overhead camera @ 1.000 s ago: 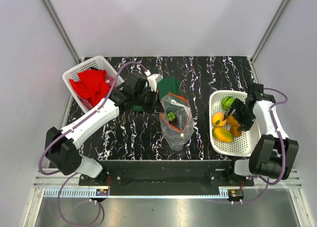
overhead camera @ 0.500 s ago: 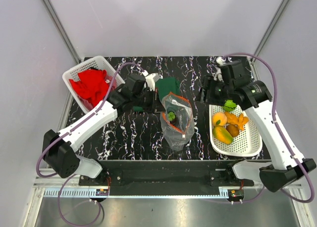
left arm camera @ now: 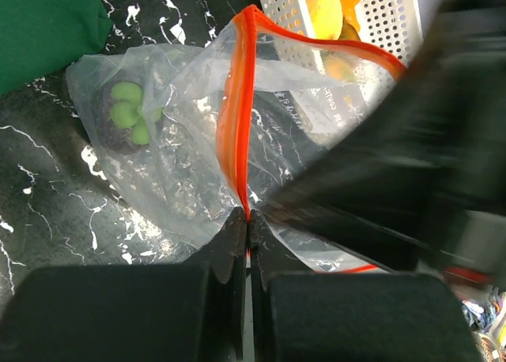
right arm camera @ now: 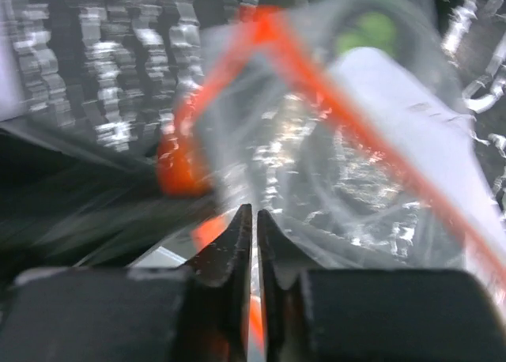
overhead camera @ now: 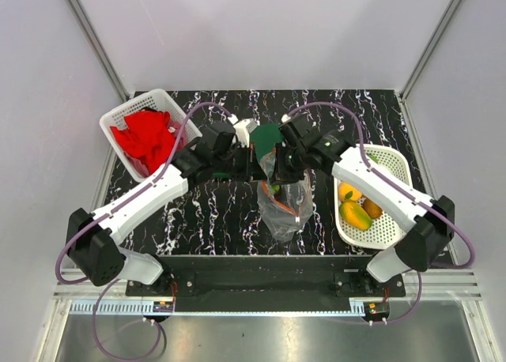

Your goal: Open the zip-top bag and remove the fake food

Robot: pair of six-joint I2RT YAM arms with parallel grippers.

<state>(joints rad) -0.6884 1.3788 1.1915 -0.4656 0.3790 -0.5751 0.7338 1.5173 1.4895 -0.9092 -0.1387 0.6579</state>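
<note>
The clear zip-top bag (overhead camera: 286, 208) lies mid-table, its orange-red zip strip (left arm camera: 231, 101) raised and its mouth spread. My left gripper (left arm camera: 247, 217) is shut on the strip's left edge; in the top view the left gripper (overhead camera: 254, 163) is at the bag's upper left. My right gripper (right arm camera: 249, 214) is at the mouth just beside it, jaws closed with orange strip showing between them; from above the right gripper (overhead camera: 279, 169) is over the mouth. Inside the bag lies one piece of fake food (left arm camera: 122, 117), dark purple with green lobes. More fake food (overhead camera: 356, 214) lies in the right basket.
A white basket (overhead camera: 393, 160) holding the fruit stands at the right. Another white basket (overhead camera: 118, 117) with a red cloth (overhead camera: 146, 134) stands at the back left. A dark green cloth (overhead camera: 271, 134) lies flat behind the bag.
My right arm swung from the right basket across to the bag's mouth, and its jaws went from open to closed. The left gripper kept its hold on the zip strip.
</note>
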